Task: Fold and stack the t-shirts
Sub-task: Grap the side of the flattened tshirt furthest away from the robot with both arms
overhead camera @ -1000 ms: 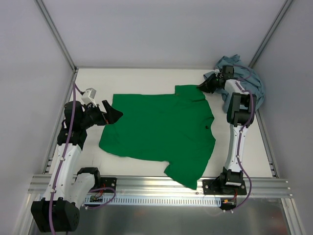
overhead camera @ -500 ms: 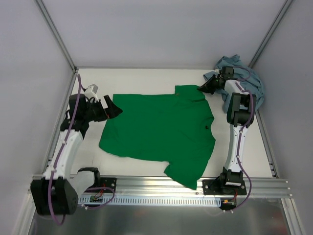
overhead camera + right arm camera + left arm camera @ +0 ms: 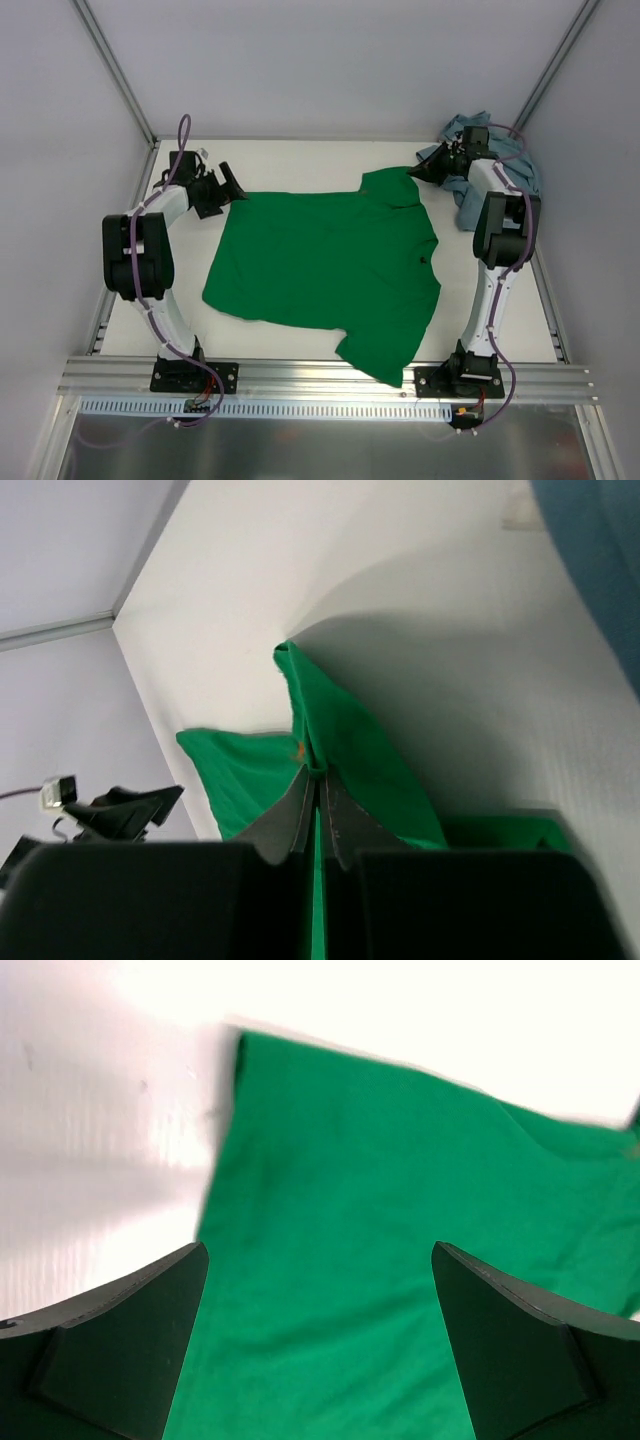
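From above, your green shirt (image 3: pixel 320 260) lies flat in the middle of the desk (image 3: pixel 300 160), long axis left to right. The blue-grey shirt (image 3: pixel 515 170) is heaped in the far right corner. The left gripper (image 3: pixel 228 186) is at the green shirt's far left corner, the right gripper (image 3: pixel 416 174) at its far right.

Left wrist: fingers spread wide, cloth just ahead, bare desk leftward.

Right wrist: fingers pinched on a green fold.
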`<state>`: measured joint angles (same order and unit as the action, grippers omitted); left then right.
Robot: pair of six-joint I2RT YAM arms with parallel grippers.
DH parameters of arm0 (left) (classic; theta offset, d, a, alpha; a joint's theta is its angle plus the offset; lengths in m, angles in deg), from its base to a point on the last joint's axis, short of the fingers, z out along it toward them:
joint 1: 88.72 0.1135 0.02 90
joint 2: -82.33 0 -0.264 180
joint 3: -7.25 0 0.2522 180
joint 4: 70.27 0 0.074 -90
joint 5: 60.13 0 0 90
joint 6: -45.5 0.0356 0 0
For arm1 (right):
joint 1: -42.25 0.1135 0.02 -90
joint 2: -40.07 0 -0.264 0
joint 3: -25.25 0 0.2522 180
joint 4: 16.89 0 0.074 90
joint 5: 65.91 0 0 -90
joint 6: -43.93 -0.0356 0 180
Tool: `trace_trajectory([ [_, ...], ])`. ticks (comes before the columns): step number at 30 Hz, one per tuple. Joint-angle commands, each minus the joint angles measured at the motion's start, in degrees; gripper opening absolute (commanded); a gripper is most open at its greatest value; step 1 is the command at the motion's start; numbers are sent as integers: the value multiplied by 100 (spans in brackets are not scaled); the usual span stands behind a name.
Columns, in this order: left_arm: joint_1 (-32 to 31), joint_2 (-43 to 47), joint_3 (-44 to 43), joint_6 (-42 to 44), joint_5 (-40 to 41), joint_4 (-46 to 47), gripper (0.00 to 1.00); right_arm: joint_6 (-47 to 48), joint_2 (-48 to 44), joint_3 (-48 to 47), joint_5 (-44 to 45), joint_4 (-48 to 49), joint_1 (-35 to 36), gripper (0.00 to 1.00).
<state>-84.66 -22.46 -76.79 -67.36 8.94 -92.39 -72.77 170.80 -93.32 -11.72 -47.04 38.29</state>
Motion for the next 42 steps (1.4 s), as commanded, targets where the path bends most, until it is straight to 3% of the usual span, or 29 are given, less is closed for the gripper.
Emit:
trace_trajectory([
  [1, 60, -383, -634, -35, -184, 133, 97, -81, -470, 119, -233, 214, 19, 0],
  [12, 359, -1781, -1856, 141, -579, -245, 97, -46, -646, 304, -259, 197, 28, 0],
  [19, 386, -2544, -2665, 53, -1115, -789, 95, -37, -690, 269, -216, 135, 28, 1],
  [23, 386, -3029, -3263, -52, -1816, -1290, 91, -37, -708, 251, -163, 100, 28, 1],
  [34, 368, -3038, -3255, 88, -2205, -1896, 81, -28, -655, 172, -93, -23, 36, 1],
  [37, 359, -2960, -3115, 141, -2179, -1933, 75, -20, -672, 198, -92, -23, 36, 1],
  [39, 368, -2924, -3062, 141, -2187, -1898, 65, -2, -690, 207, -101, -32, 36, 1],
  [40, 359, -2915, -3036, 141, -2196, -1871, 58, -2, -699, 216, -101, -23, 36, 1],
  [41, 359, -2907, -3001, 132, -2196, -1819, 40, -2, -716, 251, -110, -14, 36, 1],
  [42, 359, -2889, -2974, 132, -2205, -1775, 28, 7, -734, 277, -119, -14, 36, 1],
])
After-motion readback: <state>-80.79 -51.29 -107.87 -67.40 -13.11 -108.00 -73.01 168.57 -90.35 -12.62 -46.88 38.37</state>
